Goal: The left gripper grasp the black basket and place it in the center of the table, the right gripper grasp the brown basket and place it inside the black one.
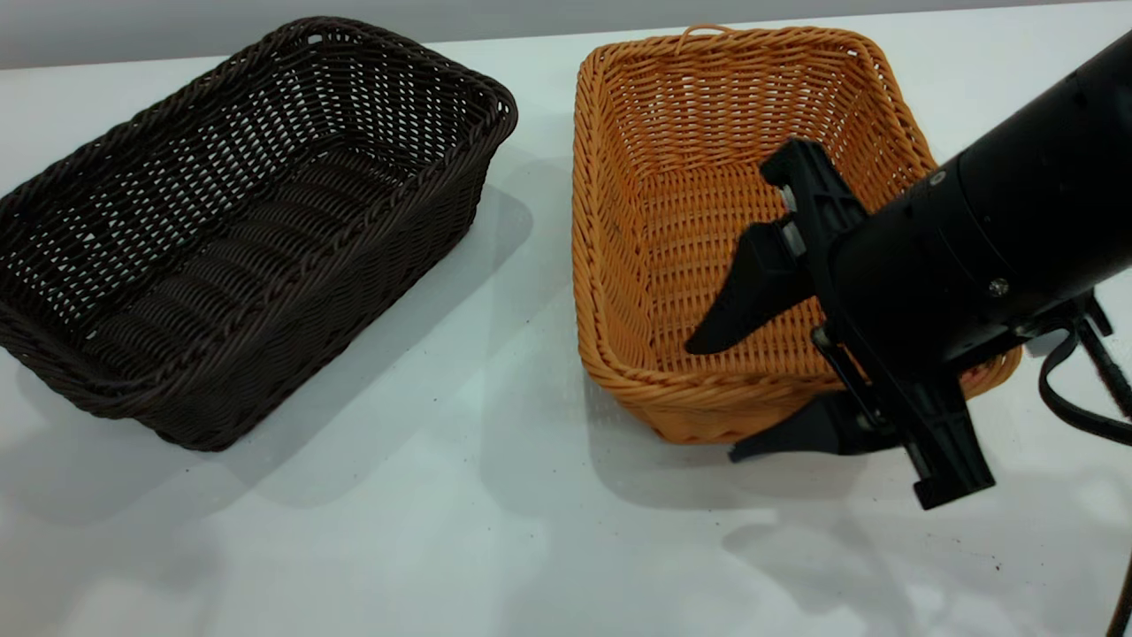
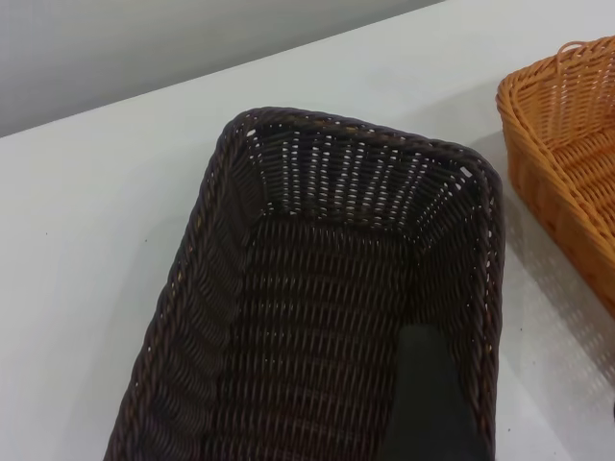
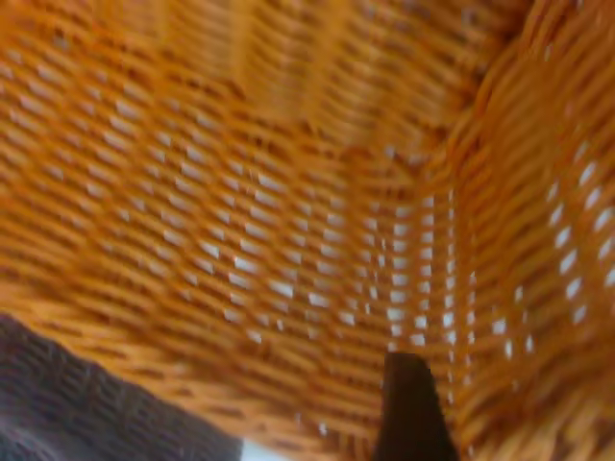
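Right gripper (image 1: 752, 394), fingers spread astride the brown basket (image 1: 690, 221) near short wall, one finger inside, one outside.

Gap between baskets: bare counter (image 1: 531, 425) strip, narrow at the far end, widening toward the near edge.
Near edge: open counter along the whole front.
Black basket (image 1: 239, 230): interior open; a dark finger tip is still clear of it.
Brown basket (image 1: 707, 221): near wall straddled by right gripper (image 1: 721, 394), fingers spread, one inside, one outside; arm blocks the right near corner.
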Controlling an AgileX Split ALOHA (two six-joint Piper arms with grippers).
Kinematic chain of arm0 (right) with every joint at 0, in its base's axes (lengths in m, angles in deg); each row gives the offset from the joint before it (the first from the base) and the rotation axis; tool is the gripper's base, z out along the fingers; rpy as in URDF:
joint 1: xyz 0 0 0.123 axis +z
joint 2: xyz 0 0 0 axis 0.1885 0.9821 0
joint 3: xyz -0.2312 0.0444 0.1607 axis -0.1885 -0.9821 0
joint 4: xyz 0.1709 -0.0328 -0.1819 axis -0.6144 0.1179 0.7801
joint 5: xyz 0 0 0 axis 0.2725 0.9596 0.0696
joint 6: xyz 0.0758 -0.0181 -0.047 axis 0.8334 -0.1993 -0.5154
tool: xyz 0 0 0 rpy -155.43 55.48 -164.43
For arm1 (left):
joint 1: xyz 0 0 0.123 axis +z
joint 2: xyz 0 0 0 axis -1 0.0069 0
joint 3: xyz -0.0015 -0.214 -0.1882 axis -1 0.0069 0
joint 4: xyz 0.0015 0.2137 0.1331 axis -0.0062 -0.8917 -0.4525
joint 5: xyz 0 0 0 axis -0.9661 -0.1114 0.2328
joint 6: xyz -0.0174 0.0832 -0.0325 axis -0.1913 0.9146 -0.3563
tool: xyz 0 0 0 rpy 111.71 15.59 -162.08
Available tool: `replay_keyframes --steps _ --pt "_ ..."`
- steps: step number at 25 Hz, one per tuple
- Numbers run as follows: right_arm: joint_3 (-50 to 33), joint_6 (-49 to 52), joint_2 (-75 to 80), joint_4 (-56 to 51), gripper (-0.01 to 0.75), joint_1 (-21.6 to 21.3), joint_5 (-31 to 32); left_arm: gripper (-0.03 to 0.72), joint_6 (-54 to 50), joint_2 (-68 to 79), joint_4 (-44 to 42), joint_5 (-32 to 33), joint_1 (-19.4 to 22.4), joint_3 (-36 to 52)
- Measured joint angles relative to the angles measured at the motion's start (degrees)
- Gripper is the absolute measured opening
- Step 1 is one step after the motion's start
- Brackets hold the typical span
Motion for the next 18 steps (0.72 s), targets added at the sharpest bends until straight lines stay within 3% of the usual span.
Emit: replay_keyframes --steps 18 --pt "0.0 5.0 0.51 0.0 0.447 0.0 -12.25 0.396 0.0 0.0 0.0 0.0 0.0 0.0"
